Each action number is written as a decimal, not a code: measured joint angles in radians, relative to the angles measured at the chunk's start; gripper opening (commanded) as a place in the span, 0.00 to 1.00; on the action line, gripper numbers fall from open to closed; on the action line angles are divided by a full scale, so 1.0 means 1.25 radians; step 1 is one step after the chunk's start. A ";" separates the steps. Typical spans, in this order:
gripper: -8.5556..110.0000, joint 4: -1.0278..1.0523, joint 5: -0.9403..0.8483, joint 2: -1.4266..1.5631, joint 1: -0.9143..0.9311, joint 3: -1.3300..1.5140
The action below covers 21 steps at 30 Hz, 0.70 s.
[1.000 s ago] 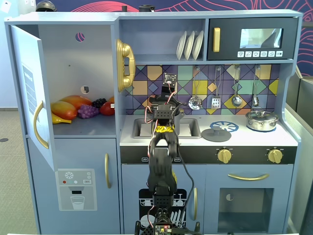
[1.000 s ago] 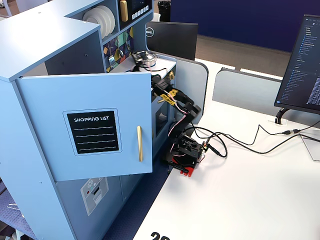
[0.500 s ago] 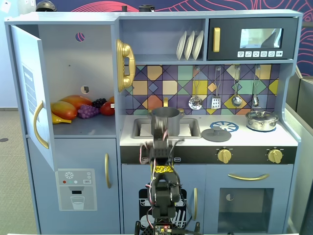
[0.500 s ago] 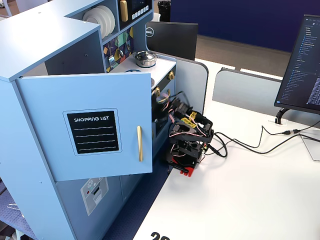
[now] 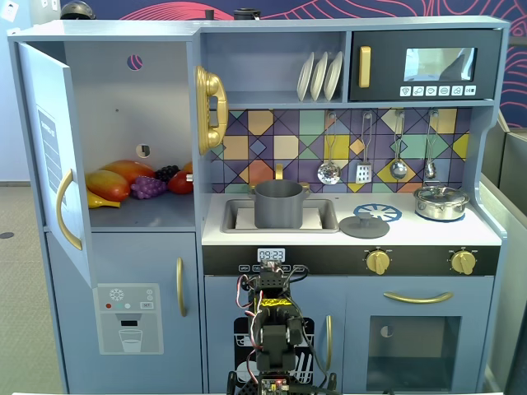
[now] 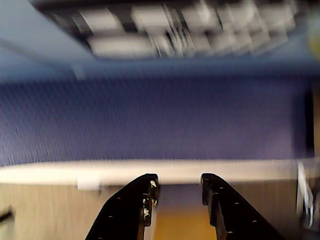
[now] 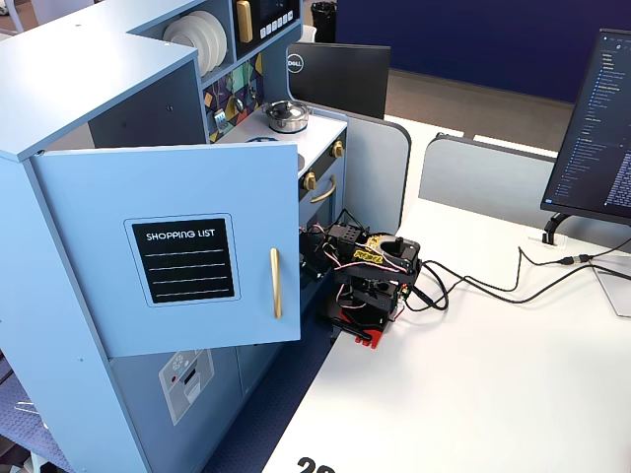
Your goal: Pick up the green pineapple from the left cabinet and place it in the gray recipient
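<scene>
The left cabinet [image 5: 115, 107] stands with its door [image 5: 49, 156] swung open. On its shelf lie mango toys [image 5: 111, 183], a purple grape bunch [image 5: 148, 188] and dark and red fruit. No green pineapple shows among them. The gray recipient [image 5: 278, 204] stands in the sink basin, with nothing seen in it. My arm [image 5: 276, 325] is folded low in front of the kitchen, far below the shelf; it also shows in a fixed view [image 7: 375, 271]. In the blurred wrist view my gripper [image 6: 179, 181] is open and empty, facing the dark blue floor.
A flat gray lid [image 5: 364, 226] and a shiny silver lidded pot [image 5: 440, 202] sit on the counter right of the sink. The open door with the shopping list [image 7: 177, 256] hides the shelf from the side. A monitor [image 7: 592, 128] and cables lie on the white table.
</scene>
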 measured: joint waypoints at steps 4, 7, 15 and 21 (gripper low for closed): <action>0.07 0.164 -0.015 0.081 0.022 0.000; 0.07 0.218 -0.036 0.101 0.038 -0.004; 0.11 0.223 0.000 0.107 0.017 -0.007; 0.12 0.223 0.005 0.107 0.050 -0.009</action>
